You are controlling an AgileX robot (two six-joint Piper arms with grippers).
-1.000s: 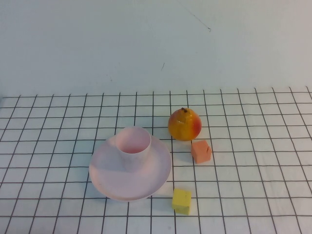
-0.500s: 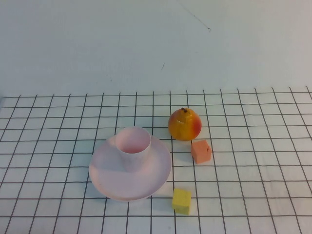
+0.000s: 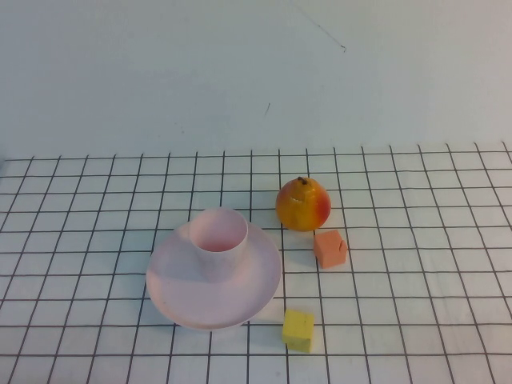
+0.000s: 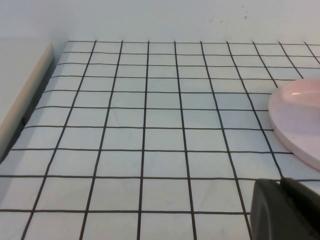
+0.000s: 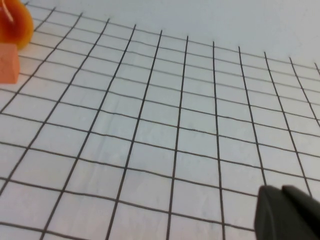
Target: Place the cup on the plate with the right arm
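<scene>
The pale pink cup [image 3: 219, 242] stands upright on the round pale pink plate [image 3: 184, 298], toward the plate's far side. Neither arm appears in the high view. My left gripper [image 4: 280, 183] is shut with nothing in it, low over the gridded cloth, and the plate's rim [image 4: 295, 117] shows ahead of it. My right gripper [image 5: 280, 190] is also shut and empty, over bare cloth well to the right of the objects.
A yellow-red pear [image 3: 303, 203] sits just right of the plate, with an orange cube [image 3: 330, 248] in front of it. A yellow cube [image 3: 298, 329] lies near the plate's front right. The pear [image 5: 15, 22] and orange cube [image 5: 8, 62] edge into the right wrist view.
</scene>
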